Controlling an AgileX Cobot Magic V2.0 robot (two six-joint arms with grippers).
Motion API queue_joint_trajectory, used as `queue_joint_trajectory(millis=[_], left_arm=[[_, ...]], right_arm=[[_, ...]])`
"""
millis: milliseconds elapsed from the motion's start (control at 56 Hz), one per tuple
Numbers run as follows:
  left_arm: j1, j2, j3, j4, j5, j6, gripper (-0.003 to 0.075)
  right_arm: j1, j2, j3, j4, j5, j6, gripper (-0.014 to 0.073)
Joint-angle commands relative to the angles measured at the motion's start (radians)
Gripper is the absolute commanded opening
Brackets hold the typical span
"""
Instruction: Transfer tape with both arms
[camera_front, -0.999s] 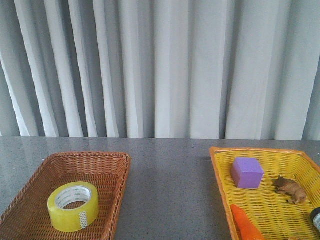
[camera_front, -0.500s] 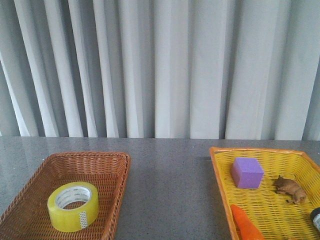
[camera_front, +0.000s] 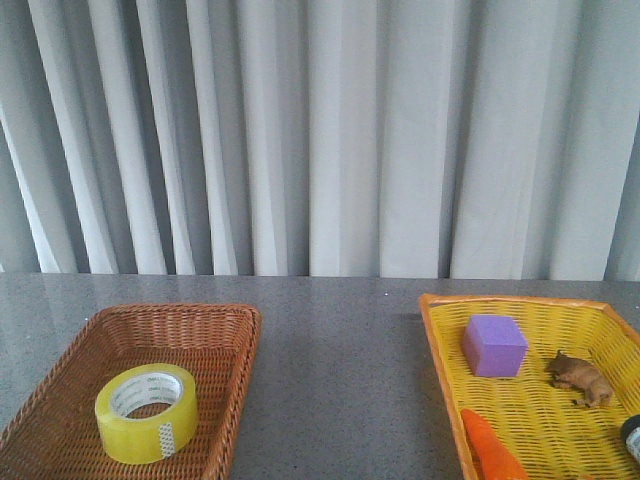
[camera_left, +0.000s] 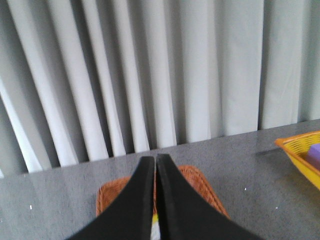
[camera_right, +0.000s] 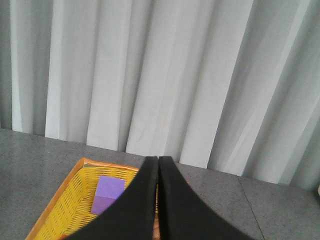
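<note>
The left gripper (camera_left: 155, 162) has its two black fingers pressed together with only a hairline slit between them, gripping nothing; it hangs short of the brown wicker basket (camera_left: 200, 185), on the near side, pointing toward the grey curtain (camera_left: 160, 70). The right gripper (camera_right: 158, 162) is pinched together the same way, empty, and sits short of the yellow woven tray (camera_right: 65, 205), on the near side, where a purple cube (camera_right: 107, 194) shows just beside its finger.

From the front, neither arm is in sight. The tape (camera_front: 146, 412), a wide yellow roll with a white printed core, lies flat in the brown wicker basket (camera_front: 215, 318) on the left side of the grey table (camera_front: 340, 390), toward the basket's near end. Well apart on the right stands the yellow woven tray (camera_front: 440, 330). It holds the purple cube (camera_front: 494, 345), a small brown animal figure (camera_front: 581, 378) beside it, an orange object (camera_front: 492, 450) at the near edge, and part of a dark round item (camera_front: 632, 435) cut off at the picture's side.
</note>
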Motion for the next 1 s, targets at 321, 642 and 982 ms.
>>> queue_joint_trajectory(millis=[321,642,982], left_arm=[[0.004,-0.536,0.831,-0.002,-0.588,-0.071,-0.0006],[0.007,-0.720,0.967,0.152,-0.503,-0.070,-0.0006],[0.117,-0.722,0.967,0.115,-0.423,-0.072,-0.0006]], right_arm=[[-0.001,0.004,-0.023,-0.029,-0.064,-0.001,-0.0005],[-0.001,0.004,-0.023,-0.028,-0.064,-0.001,-0.0005],[-0.001,0.004,-0.023,-0.028,-0.064,-0.001,-0.0005]])
